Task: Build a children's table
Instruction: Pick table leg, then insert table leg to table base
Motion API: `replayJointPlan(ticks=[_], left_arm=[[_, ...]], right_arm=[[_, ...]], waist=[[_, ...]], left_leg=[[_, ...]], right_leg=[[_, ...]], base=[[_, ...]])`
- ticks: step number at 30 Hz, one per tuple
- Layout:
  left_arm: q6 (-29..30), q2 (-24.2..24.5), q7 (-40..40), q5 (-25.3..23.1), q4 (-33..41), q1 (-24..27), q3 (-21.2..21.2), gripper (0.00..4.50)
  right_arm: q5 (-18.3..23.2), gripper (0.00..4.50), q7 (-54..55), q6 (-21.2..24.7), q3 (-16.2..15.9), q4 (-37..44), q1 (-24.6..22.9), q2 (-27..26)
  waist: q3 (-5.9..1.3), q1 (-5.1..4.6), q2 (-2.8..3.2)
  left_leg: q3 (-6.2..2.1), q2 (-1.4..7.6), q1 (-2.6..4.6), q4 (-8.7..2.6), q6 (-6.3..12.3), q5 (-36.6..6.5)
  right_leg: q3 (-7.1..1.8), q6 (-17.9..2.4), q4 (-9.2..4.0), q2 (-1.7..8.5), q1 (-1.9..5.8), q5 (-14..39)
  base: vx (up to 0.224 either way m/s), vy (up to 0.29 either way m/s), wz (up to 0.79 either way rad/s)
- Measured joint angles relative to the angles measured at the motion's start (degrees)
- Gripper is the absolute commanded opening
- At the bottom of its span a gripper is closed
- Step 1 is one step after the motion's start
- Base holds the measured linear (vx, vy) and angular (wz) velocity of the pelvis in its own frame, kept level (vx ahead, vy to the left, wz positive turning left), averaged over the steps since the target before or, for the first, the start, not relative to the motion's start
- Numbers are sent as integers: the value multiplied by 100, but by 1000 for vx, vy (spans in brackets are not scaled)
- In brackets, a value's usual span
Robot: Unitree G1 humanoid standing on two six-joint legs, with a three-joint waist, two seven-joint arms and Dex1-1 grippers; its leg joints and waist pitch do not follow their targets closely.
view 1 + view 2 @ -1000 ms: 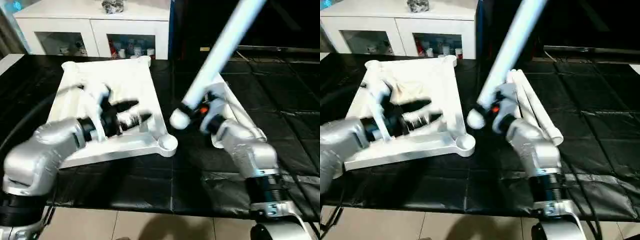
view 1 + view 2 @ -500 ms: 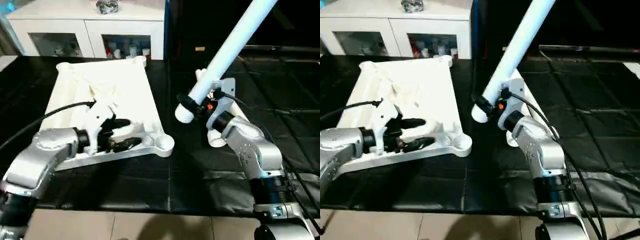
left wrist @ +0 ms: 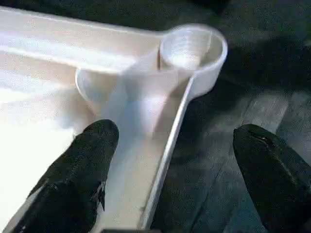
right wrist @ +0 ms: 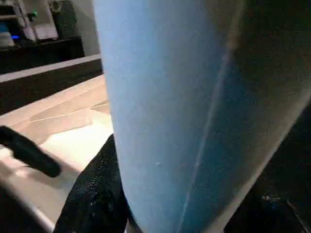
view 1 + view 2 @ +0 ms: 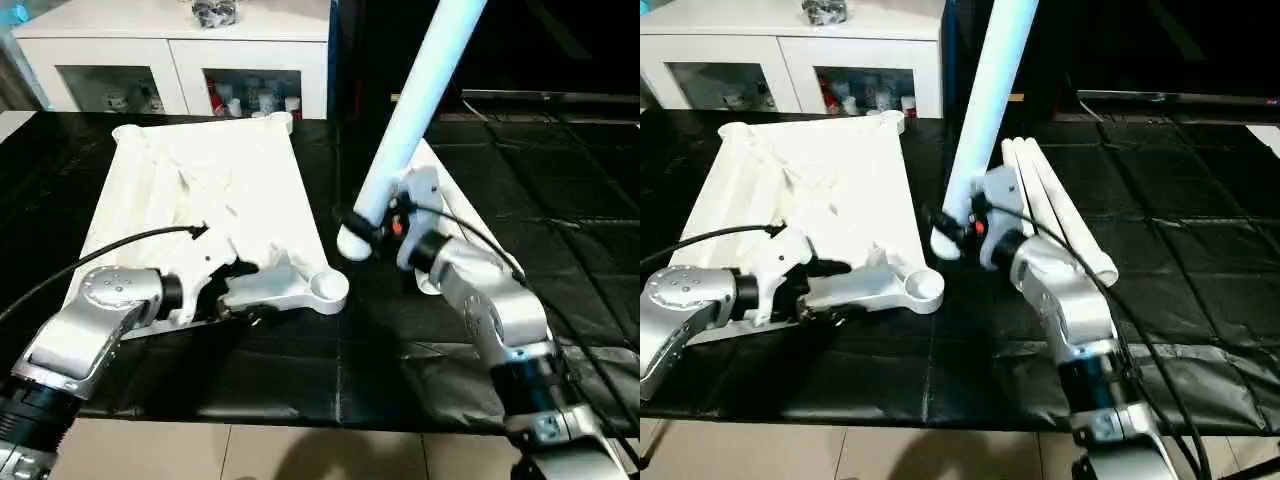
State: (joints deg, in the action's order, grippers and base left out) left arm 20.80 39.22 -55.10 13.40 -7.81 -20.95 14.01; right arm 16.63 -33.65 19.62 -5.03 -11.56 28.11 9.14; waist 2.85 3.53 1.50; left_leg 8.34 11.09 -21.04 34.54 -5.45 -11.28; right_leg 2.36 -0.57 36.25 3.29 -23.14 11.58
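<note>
The black tabletop (image 5: 400, 340) carries the white table top (image 5: 200, 210) upside down, ribbed underside up, on my left half of the work surface. Its long axis runs away from me toward the white cabinet (image 5: 180, 50). One near corner socket (image 5: 327, 287) opens upward at the edge closest to me.

Compared with a second ago, my left arm has dropped from above the panel to its near edge, and the leg in my right pincer has swung from a strong lean to my right to a steeper, more upright pose.

The held leg (image 5: 415, 95) stands nearly vertical, upper end tilted slightly right and away, lower rounded end pointing down above the tabletop, just right of the corner socket and apart from it. My right pincer (image 5: 375, 228) is clenched around it near the lower end.

My left pincer (image 5: 245, 290) is spread wide, grasping nothing; in the left wrist view one fingertip (image 3: 99, 138) lies over the panel, the other over the black surface, straddling the rim.

Spare legs (image 5: 1055, 215) lie side by side behind my right arm.
</note>
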Motion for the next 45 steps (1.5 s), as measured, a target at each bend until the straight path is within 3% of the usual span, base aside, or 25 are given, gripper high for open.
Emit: replayJointPlan(ticks=[3, 7, 8, 11, 14, 22, 33, 35, 38, 45], left_arm=[[-493, -80, -70, -114, -357, -92, 38, 387], [-672, -162, -295, -87, -696, -386, 40, 368], [-717, -167, -361, -82, -768, -426, 41, 342], [-781, -229, -504, -82, -1041, -472, 44, 337], [-920, -387, -584, -124, -1456, -606, 51, 301], [-1290, -546, -977, -258, -2375, -1125, 108, 248], [-1506, -648, -1509, -636, -3134, -1549, 394, 171], [-1572, -684, -1506, -699, -3264, -1621, 395, 135], [-1625, -787, -1525, -750, -3479, -1700, 395, 124], [-1758, -843, -1655, -907, -3725, -1812, 448, 50]], right_arm=[[130, 193, -153, 101, -6, 115, -92, 14], [83, 193, -288, -21, -177, 231, -110, 58], [78, 193, -311, -21, -200, 231, -121, 67], [113, 193, -418, 130, -225, 254, -166, 141], [115, 193, -495, 240, -226, 359, -242, 232], [173, 193, -619, 512, -378, 481, -346, 254], [165, 193, -652, 544, -383, 644, -416, 372], [162, 193, -650, 545, -383, 644, -419, 390], [140, 193, -647, 545, -383, 650, -454, 419], [93, 193, -660, 543, -438, 654, -510, 429]], waist=[[3, 13, -18], [-1, 7, -47], [2, 5, -64], [7, -7, -88], [9, 0, -108], [8, 10, -108], [13, 12, -96], [14, 12, -94], [14, 13, -93], [17, 14, -90]], left_leg=[[-1, 1, 0, 0, 5, 4], [2, 1, 2, -2, 8, 7], [3, 1, 1, -3, 7, 8], [5, 1, 4, -3, 8, 8], [4, 2, 3, -3, 8, 8], [4, 2, 4, -3, 7, 10], [2, 2, 7, -3, 6, 11], [2, 2, 8, -3, 6, 11], [2, 2, 7, -3, 6, 11], [1, 2, 11, -3, 3, 12]], right_leg=[[2, 0, 0, 0, 0, -1], [1, -1, 3, 1, 1, -2], [1, -1, 4, 1, 1, -2], [-3, -2, 3, 2, 1, -2], [1, -2, 2, 2, 1, -2], [1, -6, 3, 2, 1, -5], [2, -9, 3, 2, 3, -7], [2, -11, 2, 2, 4, -9], [2, -11, 2, 2, 4, -9], [2, -15, 3, 2, 6, -11]], base=[[0, 0, 0], [0, 0, 0], [0, 0, 0], [0, 0, 0], [0, 0, 0], [0, 0, 0], [0, 0, 0], [0, 0, 0], [0, 0, 0], [0, 0, 0]])
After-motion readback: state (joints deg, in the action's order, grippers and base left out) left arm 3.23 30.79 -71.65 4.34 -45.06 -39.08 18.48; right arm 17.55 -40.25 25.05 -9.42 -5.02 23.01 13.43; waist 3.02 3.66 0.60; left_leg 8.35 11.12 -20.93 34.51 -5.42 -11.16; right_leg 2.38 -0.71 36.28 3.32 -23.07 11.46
